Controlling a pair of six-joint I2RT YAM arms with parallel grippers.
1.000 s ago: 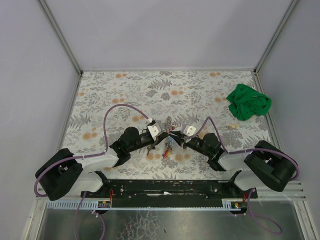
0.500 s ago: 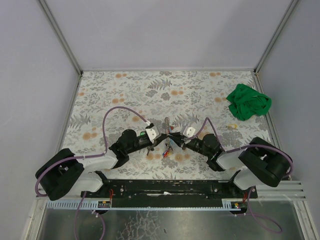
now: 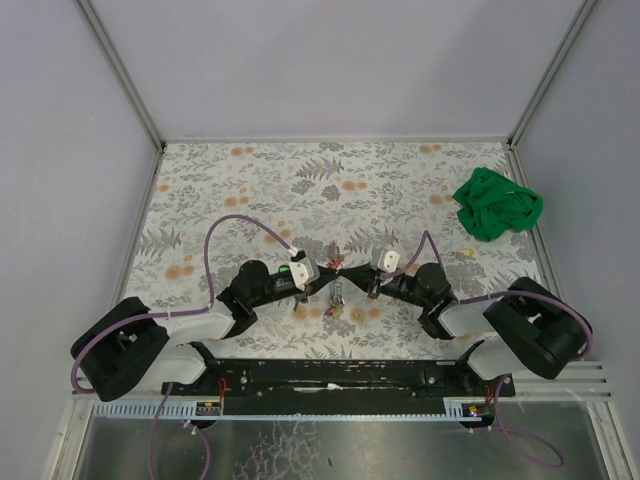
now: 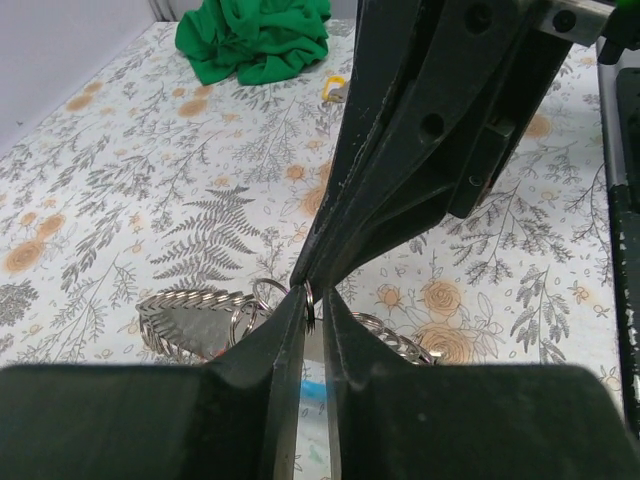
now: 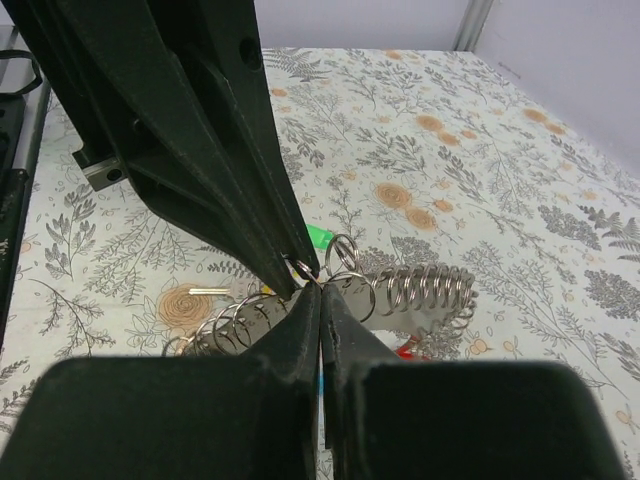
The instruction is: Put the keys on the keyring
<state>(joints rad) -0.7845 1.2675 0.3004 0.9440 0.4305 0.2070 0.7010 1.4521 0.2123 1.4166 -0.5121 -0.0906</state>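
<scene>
Our left gripper (image 4: 312, 310) is closed to a narrow slit, pinching the thin wire of the keyring (image 4: 310, 296). The green key (image 5: 318, 237) lies just behind the ring bunch; we cannot tell whether it is threaded. Our right gripper (image 5: 320, 298) meets the left one tip to tip, its jaws nearly together, and we cannot see whether any wire sits between them. We judge two risks: the smooth wire could slip free under a pull, and the crowded fingers could collide. The yellow-orange key (image 3: 463, 253) lies well apart, near the green cloth (image 3: 497, 205), so it could be forgotten.
</scene>
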